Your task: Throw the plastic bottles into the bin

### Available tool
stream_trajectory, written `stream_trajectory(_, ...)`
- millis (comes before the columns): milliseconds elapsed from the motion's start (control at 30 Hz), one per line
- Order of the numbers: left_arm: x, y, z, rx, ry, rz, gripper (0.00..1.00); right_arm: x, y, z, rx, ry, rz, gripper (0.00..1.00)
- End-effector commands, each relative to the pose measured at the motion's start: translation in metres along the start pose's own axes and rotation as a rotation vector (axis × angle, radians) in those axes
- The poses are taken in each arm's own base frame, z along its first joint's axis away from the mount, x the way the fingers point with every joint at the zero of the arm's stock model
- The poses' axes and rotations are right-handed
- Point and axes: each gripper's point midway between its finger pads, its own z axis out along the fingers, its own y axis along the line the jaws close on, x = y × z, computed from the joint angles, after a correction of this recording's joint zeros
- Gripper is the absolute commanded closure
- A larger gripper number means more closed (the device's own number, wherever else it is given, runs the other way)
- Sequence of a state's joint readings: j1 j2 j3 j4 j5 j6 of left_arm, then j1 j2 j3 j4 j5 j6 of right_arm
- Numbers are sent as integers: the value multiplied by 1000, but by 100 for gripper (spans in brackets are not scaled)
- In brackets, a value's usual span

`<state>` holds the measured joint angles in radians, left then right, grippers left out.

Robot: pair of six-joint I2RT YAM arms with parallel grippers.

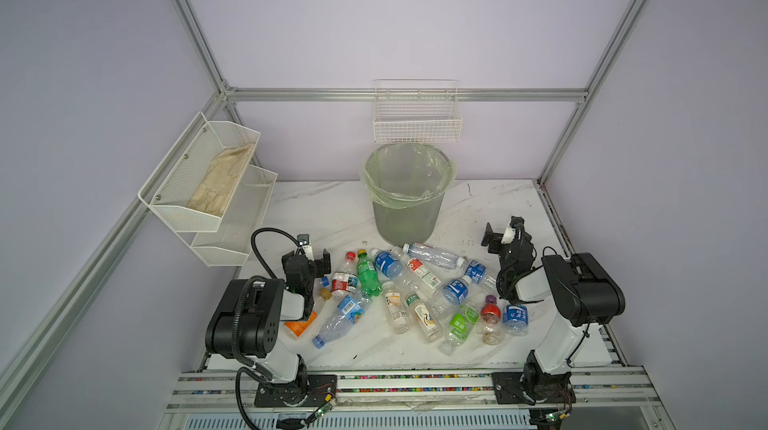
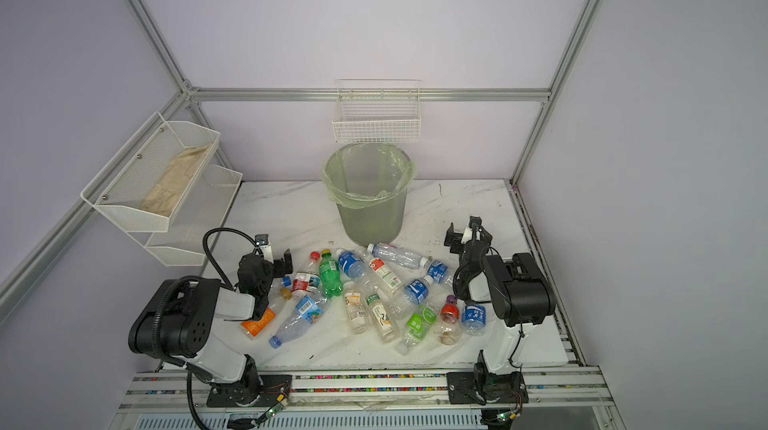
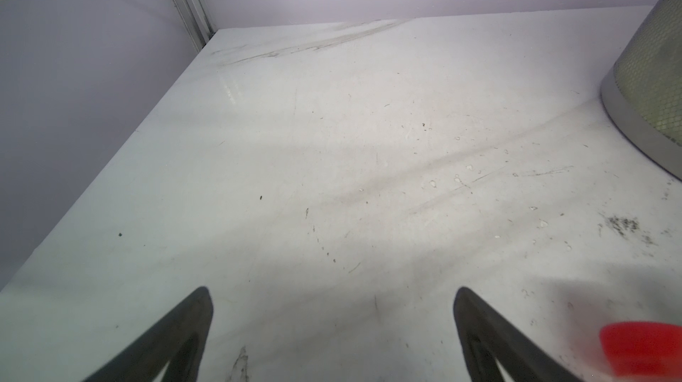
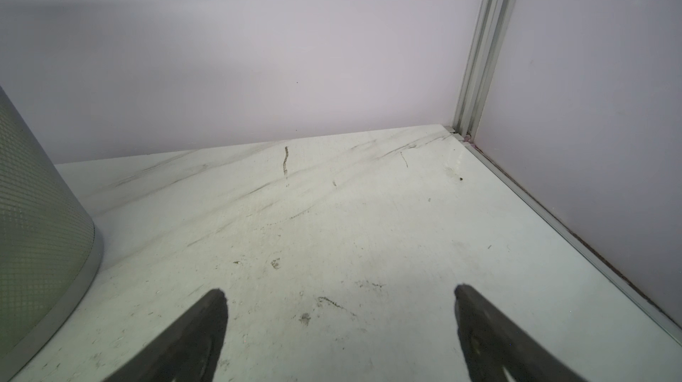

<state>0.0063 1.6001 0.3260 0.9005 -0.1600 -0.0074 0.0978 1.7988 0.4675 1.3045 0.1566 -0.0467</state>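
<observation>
Several plastic bottles (image 1: 409, 290) (image 2: 372, 290) lie scattered on the front half of the white table, among them a green one (image 1: 368, 276) (image 2: 330, 276). The bin (image 1: 405, 195) (image 2: 368, 195), grey with a pale green liner, stands upright behind them at mid-table. My left gripper (image 1: 309, 259) (image 2: 272, 263) (image 3: 333, 291) hangs open over bare table at the pile's left end, a red cap (image 3: 642, 347) beside it. To the right of the bin (image 4: 33, 221), my right gripper (image 1: 503, 236) (image 2: 465, 234) (image 4: 338, 289) is open over bare table, holding nothing.
A white mesh two-tier shelf (image 1: 208, 182) with a beige cloth juts from the left wall above the table's left edge. A white wire basket (image 1: 417, 116) hangs on the back wall just above the bin. Aluminium frame posts (image 1: 561, 137) stand at the back corners.
</observation>
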Motion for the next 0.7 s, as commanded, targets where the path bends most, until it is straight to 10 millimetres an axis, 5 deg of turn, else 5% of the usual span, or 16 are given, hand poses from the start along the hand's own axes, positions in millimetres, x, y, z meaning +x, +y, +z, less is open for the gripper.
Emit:
stream_trajectory(0,-45,3,3,-4,-127,-32,0,-14,1,-1,-5,-44,2,2)
stream_trajectory(667,-45,3,5,-4,-116,-32,1,-13,0,-1,-4,-41,1,3)
